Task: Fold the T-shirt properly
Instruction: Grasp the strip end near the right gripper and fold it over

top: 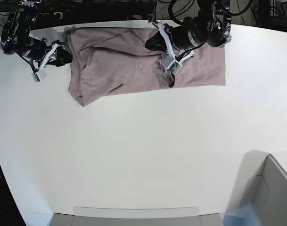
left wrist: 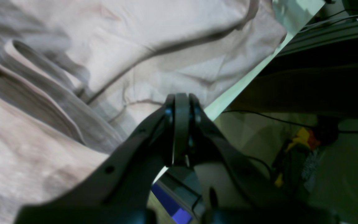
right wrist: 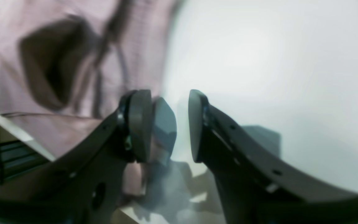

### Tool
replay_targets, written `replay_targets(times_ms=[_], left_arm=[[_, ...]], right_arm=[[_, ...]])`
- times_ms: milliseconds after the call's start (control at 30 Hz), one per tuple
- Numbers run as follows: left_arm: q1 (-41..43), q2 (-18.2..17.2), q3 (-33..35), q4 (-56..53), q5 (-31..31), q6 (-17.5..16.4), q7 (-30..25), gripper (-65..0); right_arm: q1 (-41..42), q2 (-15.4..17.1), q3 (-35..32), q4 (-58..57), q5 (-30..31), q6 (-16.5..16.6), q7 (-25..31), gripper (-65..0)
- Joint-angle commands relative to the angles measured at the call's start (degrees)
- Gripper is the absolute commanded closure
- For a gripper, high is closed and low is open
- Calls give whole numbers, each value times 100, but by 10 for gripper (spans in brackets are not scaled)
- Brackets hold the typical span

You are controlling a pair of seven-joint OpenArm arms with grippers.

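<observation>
1. The T-shirt (top: 134,63) lies at the far edge of the table (top: 143,155), partly folded, wrinkled, with a bunched flap toward its left end in the base view. In the left wrist view its cloth reaches the table's edge, with the floor below.

2. The left gripper (left wrist: 181,105) sits over the shirt's far middle, its jaws pressed together. The cloth lies just beyond the tips, and the pictures do not show whether any of it is pinched.

3. The right gripper (right wrist: 169,124) is moving above the shirt's left end, just beside the cloth, jaws apart and holding nothing.

4. Risk: a pull by the left gripper toward the far edge would likely drag cloth off the table, since the shirt already lies at the rim.

5. Risk: if the closed left jaws hold only one layer, a lift would probably open the fold rather than carry it.

6. Risk: the right gripper, closing where it is, may catch the bunched flap and set a crooked crease.

7. Risk: blur in the right wrist view suggests motion; a fast approach could push the cloth into further wrinkles.
</observation>
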Motion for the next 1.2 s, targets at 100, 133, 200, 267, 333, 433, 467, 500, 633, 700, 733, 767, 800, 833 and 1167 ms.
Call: replay_targets(times_ms=[100, 133, 200, 267, 333, 433, 467, 500, 633, 700, 733, 767, 800, 833, 1167], left_arm=[[2, 0, -107, 94, -133, -23, -75, 0], [10, 0, -177, 94, -133, -23, -75, 0], [10, 0, -300, 85, -141, -23, -75, 0], [10, 0, -370, 85, -150, -23, -75, 0], [10, 0, -388, 85, -150, -23, -75, 0], [19, 0, -388, 85, -150, -23, -75, 0], [19, 0, -388, 85, -150, -23, -75, 0], [19, 0, -388, 85, -150, -23, -75, 0], [133, 0, -388, 85, -150, -23, -75, 0], [142, 0, -388, 85, -150, -23, -75, 0], [142, 0, -388, 85, -150, -23, -75, 0], [142, 0, -388, 85, -150, -23, -75, 0], [142, 0, -388, 94, -150, -23, -75, 0], [142, 0, -388, 94, -150, -23, -75, 0], [248, -8, -397, 103, -159, -23, -75, 0]], right_arm=[[89, -139, -323, 22, -87, 76, -157, -207], [89, -183, -376, 83, -87, 76, -157, -207], [89, -315, -499, 127, -87, 76, -157, -207], [124, -367, -675, 127, -114, 76, -139, -207], [194, -376, -921, 119, -114, 76, -130, -207], [264, -394, -1185, 110, -105, 76, -121, -207], [335, -438, -1247, 101, -122, 76, -121, -207], [379, -490, -1264, 83, -140, 76, -121, -206], [554, -596, -1457, 75, -474, 76, -130, -192], [660, -596, -1721, 75, -817, 76, -130, -119], [713, -613, -1809, 75, -975, 76, -130, -66], [783, -631, -1879, 75, -1177, 76, -130, 0], [836, -666, -1906, 48, -1344, 76, -130, 0], [880, -745, -1888, -13, -1503, 76, -130, 0], [1732, -429, -411, -681, -2575, 76, 2, 0]])
